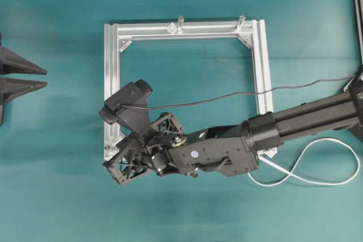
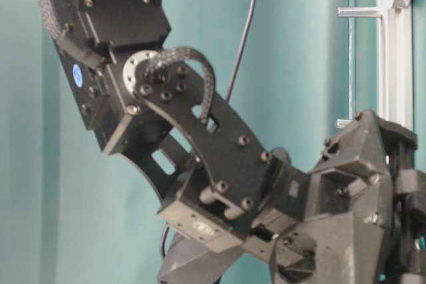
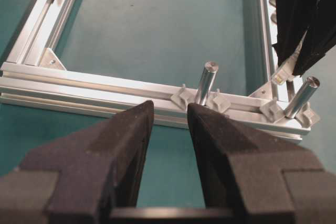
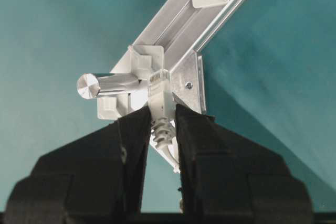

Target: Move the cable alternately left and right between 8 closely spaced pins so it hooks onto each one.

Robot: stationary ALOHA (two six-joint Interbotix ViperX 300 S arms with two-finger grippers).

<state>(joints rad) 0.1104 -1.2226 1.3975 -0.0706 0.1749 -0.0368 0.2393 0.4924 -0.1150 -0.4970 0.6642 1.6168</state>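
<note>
Right wrist view: right gripper [image 4: 163, 124] fingers pinching cable plug [image 4: 159, 90] by strain-relief boot, tip poking out just beside grey upright post [image 4: 107, 84] and first pin [image 4: 146, 59] at frame [image 4: 223, 14] corner. Overhead: rest of cable [image 1: 317, 165] looped slack on tabletop [image 1: 187, 213] beside right arm. Left gripper [image 3: 170, 124] fingers spread, nothing between, hanging near same rail w/ another post [image 3: 206, 81]. Likely handling: cord light, limp, no push stiffness, so prob. needs pulling taut to hook; plug rigid but clip fragile. Best hold at boot, as now, or cord just behind.
</note>
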